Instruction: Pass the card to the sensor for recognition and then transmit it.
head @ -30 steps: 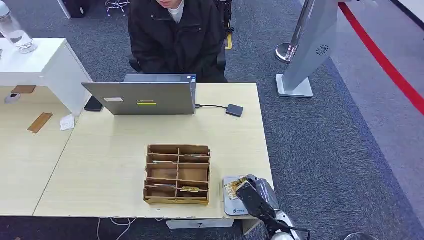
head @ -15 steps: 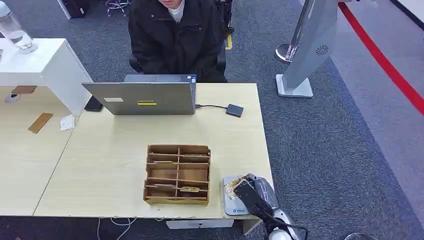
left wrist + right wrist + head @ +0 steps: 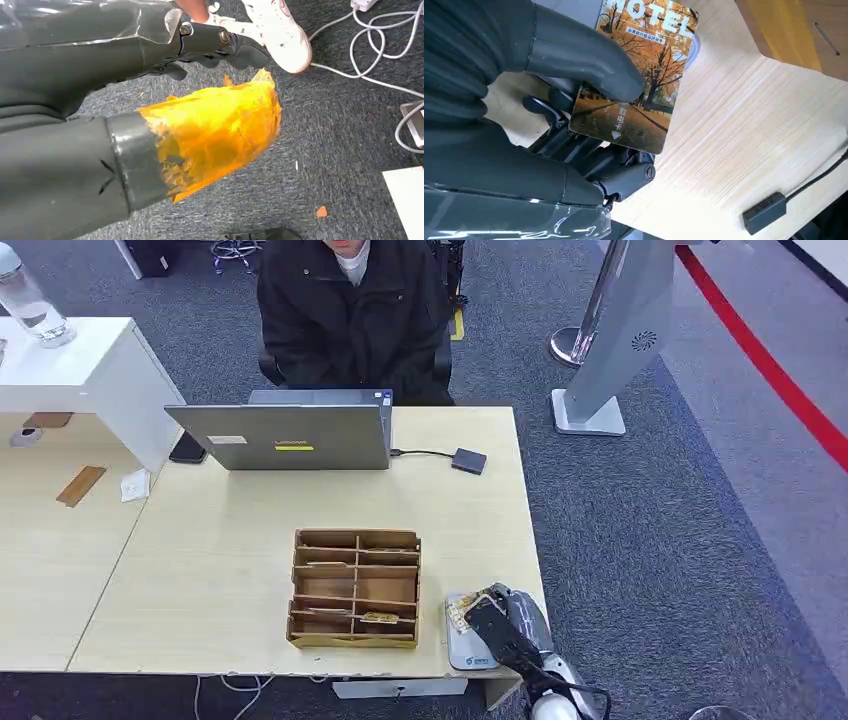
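Observation:
My right hand pinches a hotel card printed with autumn trees. It holds the card low over the grey sensor pad at the table's front right corner. In the right wrist view the thumb presses on the card with the dark fingers underneath, and the pad's pale rim shows just past the card. I cannot tell whether the card touches the pad. My left hand hangs over the carpet and holds nothing, its orange-wrapped thumb apart from the fingers.
A wooden compartment box with several cards stands just left of the pad. Behind it is an open laptop with a cabled dark adapter. A person in a dark jacket sits behind the table. A grey kiosk stand rises at the right.
My right hand has shifted slightly left and forward with the card, bringing it further over the sensor pad. Nothing else moved.

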Robot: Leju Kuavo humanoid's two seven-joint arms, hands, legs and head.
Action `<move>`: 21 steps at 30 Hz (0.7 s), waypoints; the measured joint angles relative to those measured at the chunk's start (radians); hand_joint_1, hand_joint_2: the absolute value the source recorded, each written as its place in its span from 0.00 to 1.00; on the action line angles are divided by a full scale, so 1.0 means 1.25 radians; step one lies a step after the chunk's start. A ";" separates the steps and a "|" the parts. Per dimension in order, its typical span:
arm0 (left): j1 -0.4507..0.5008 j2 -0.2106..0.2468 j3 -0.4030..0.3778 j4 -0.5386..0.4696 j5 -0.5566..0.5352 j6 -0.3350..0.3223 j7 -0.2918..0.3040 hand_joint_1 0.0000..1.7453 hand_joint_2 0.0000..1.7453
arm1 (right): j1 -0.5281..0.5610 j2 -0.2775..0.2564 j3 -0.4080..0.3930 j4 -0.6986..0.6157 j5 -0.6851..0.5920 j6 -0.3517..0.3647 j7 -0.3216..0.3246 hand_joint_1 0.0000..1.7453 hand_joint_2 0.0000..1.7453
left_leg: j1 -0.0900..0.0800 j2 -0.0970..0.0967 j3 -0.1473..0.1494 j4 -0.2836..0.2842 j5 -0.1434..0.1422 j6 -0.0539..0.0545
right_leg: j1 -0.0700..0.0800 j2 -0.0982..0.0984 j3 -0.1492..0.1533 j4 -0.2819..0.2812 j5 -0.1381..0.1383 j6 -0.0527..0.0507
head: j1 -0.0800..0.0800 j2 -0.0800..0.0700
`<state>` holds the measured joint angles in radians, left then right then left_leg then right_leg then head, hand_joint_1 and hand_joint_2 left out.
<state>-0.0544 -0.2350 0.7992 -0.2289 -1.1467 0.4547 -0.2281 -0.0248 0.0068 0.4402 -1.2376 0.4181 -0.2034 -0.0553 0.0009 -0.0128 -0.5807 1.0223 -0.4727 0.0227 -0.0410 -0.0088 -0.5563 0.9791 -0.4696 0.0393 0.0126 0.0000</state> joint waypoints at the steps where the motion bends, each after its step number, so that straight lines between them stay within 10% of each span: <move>1: 0.000 0.000 0.000 0.000 0.000 0.000 0.000 0.00 0.00 | -0.002 0.001 0.000 0.002 0.000 0.000 0.000 1.00 1.00 | 0.000 0.000 0.000 0.000 0.000 0.000 | 0.000 0.000 0.000 0.000 0.000 0.000 | 0.000 0.000; 21: 0.000 0.000 0.000 0.000 0.001 0.000 0.002 0.00 0.00 | -0.025 0.011 0.000 0.038 0.008 -0.001 0.000 1.00 1.00 | 0.000 0.000 0.003 0.000 0.000 0.000 | 0.000 0.000 0.003 0.000 0.000 0.000 | 0.000 0.000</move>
<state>-0.0545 -0.2346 0.7996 -0.2289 -1.1456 0.4551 -0.2262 -0.0566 0.0206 0.4398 -1.1906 0.4276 -0.2041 -0.0553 0.0010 -0.0124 -0.5765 1.0223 -0.4727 0.0227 -0.0409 -0.0086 -0.5523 0.9789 -0.4696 0.0392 0.0126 0.0000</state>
